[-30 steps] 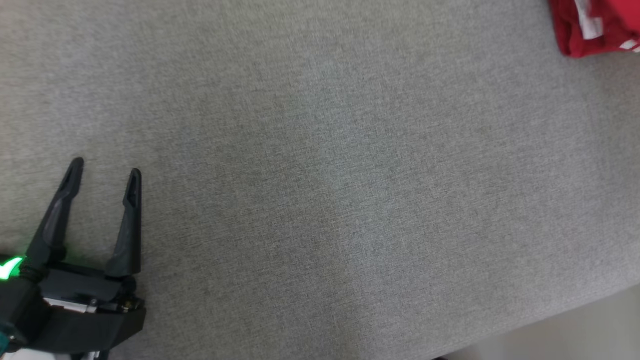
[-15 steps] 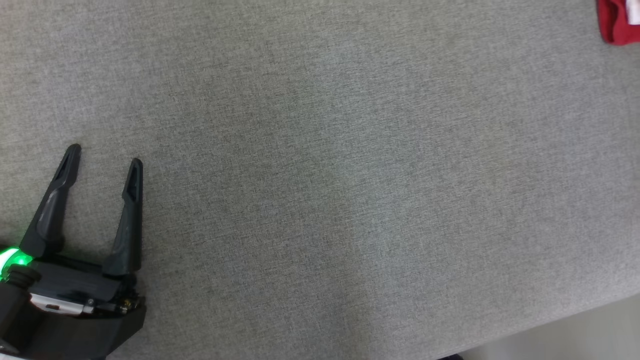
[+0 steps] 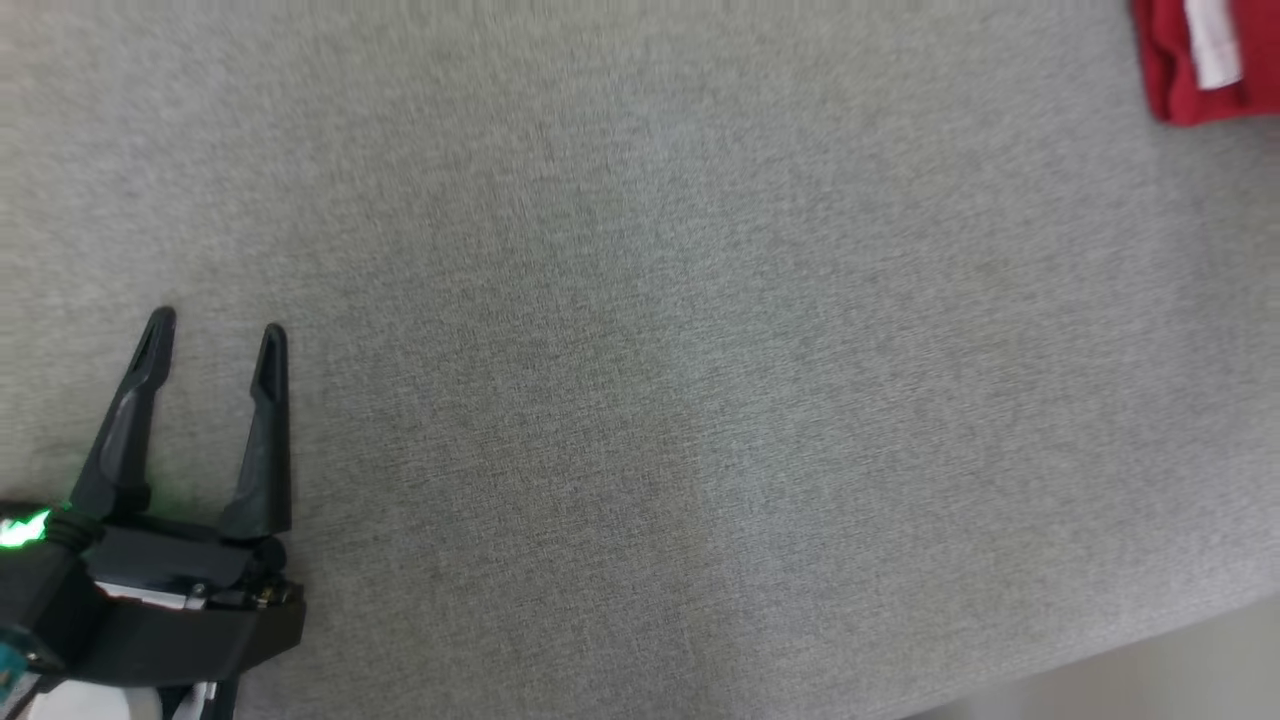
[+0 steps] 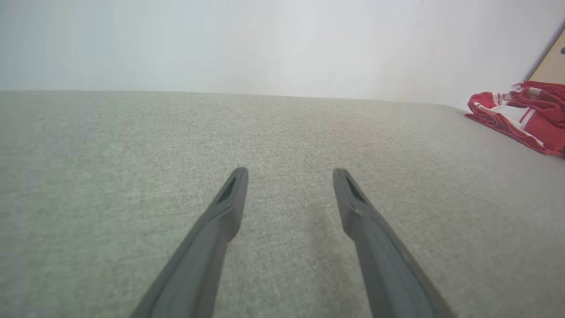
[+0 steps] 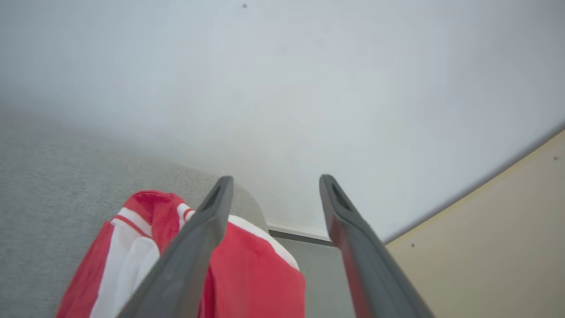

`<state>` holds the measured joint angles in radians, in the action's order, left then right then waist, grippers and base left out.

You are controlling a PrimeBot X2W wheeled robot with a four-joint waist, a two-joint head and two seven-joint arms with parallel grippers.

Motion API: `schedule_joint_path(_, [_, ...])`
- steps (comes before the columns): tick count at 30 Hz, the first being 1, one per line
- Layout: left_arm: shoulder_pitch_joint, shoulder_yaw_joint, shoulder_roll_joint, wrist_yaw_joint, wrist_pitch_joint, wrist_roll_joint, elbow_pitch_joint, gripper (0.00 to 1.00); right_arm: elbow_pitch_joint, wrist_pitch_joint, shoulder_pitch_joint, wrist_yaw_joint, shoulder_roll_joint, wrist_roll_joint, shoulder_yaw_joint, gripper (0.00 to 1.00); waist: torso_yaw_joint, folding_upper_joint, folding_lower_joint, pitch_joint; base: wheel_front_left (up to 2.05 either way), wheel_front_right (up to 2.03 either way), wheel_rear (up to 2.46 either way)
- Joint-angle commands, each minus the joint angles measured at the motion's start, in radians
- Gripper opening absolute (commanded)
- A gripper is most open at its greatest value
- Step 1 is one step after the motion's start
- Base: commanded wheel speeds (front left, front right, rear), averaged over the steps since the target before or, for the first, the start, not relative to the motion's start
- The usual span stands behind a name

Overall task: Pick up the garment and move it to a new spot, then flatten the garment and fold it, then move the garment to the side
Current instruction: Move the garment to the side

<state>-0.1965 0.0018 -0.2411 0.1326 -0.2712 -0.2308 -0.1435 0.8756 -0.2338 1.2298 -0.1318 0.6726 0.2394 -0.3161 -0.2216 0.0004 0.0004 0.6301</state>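
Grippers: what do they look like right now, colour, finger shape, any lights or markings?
The left gripper has two long, matte black fingers tapering to narrow tips, each with a slot near the end, on a blocky black base with a green light at the wrist. The right gripper has the same dark, slotted fingers.

One red soft-fabric garment with white stripes (image 3: 1203, 65), bunched in a rumpled, loosely folded heap, not flat. It lies on the grey woven cloth surface (image 3: 640, 360), close to its far right corner. Head view crops it at top right. White panels and thin striped trim face up.
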Motion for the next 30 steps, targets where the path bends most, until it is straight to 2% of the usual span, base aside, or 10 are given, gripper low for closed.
schedule_joint_path(1, [0.036, 0.021, 0.003, -0.004, 0.012, -0.005, 0.045, 1.0, -0.022, -0.014, -0.035, 0.003, -0.02, 0.007, -0.002, 1.0, 0.015, -0.0004, -0.0004, -0.087, 0.0, 0.0, 0.0])
schedule_joint_path(7, [0.073, 0.072, 0.047, -0.004, 0.008, 0.0, 0.051, 1.0, -0.177, -0.03, -0.186, 0.003, -0.131, 0.0, 0.019, 1.0, 0.028, -0.0004, -0.0004, -0.223, 0.0, 0.0, 0.0])
schedule_joint_path(16, [0.129, 0.11, 0.098, -0.003, 0.007, 0.01, 0.105, 1.0, -0.441, -0.032, -0.56, 0.003, -0.322, -0.053, 0.13, 1.0, 0.068, -0.0004, -0.0004, -0.388, 0.0, 0.0, 0.0])
schedule_joint_path(24, [0.159, 0.111, 0.128, -0.003, 0.007, 0.014, 0.162, 1.0, -0.613, -0.002, -0.841, 0.003, -0.43, -0.061, 0.208, 1.0, 0.113, -0.0004, -0.0004, -0.493, 0.0, 0.0, 0.0])
schedule_joint_path(30, [0.171, 0.105, 0.144, -0.003, 0.007, 0.02, 0.202, 1.0, -0.679, 0.003, -0.995, 0.003, -0.487, -0.066, 0.234, 1.0, 0.144, -0.0004, -0.0004, -0.533, 0.0, 0.0, 0.0])
